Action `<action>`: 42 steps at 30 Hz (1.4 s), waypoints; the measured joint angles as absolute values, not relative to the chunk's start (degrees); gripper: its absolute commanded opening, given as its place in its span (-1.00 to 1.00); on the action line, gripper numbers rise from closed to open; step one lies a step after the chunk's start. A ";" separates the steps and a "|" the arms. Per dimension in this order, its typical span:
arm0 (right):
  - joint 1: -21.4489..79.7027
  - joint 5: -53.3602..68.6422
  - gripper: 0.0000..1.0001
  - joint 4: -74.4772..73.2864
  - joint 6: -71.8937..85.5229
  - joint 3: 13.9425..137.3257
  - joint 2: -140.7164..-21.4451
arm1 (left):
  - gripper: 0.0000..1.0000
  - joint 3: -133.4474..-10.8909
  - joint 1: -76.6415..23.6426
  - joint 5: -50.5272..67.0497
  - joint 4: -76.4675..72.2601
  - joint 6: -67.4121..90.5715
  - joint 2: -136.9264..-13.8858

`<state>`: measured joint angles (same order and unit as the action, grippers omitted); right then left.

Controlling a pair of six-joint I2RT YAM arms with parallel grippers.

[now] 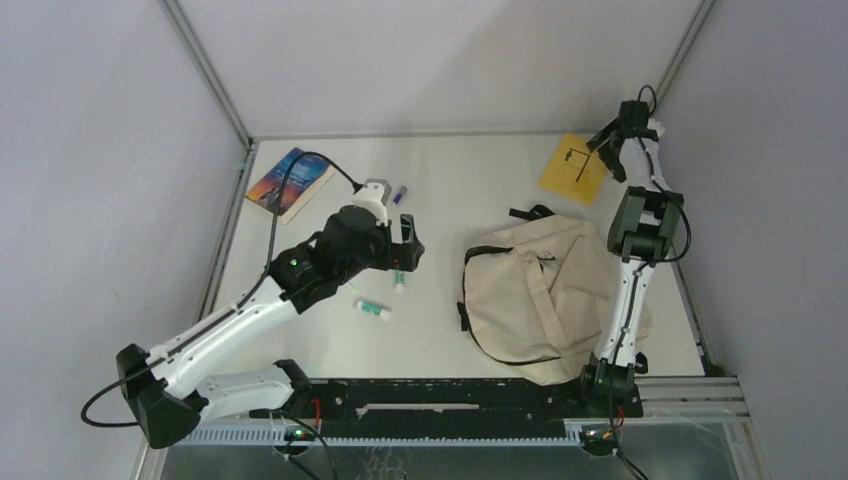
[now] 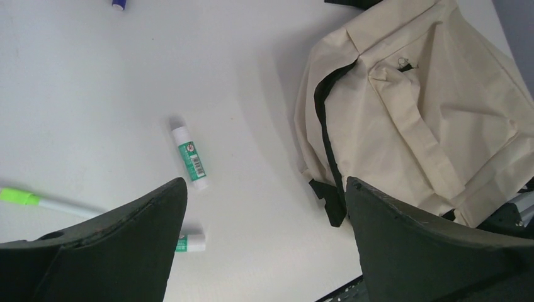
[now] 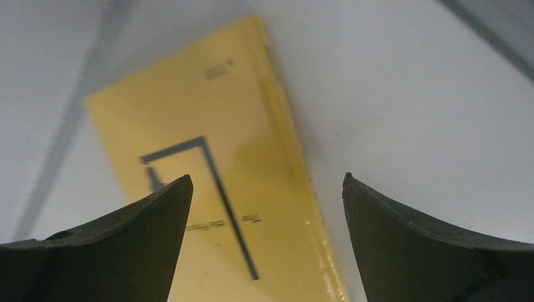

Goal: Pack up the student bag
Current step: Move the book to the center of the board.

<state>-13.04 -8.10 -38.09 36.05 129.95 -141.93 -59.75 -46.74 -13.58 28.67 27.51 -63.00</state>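
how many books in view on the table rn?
2. A blue-and-orange paperback book lies at the far left; a thin yellow book with black line art lies at the far right, beyond the beige canvas backpack. Anything inside the backpack is hidden.

Left wrist view: the bag (image 2: 428, 126) runs off the right edge, and a finger of the left gripper (image 2: 266, 181) hides half a glue stick (image 2: 192, 243). Right wrist view: the yellow book (image 3: 239, 126) is cut off at the bottom, its small print blurred.
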 measured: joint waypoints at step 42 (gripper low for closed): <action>6.85 3.42 0.73 -52.16 2.26 135.31 -145.82 | 1.00 -53.19 -46.74 -12.47 28.80 28.62 -59.53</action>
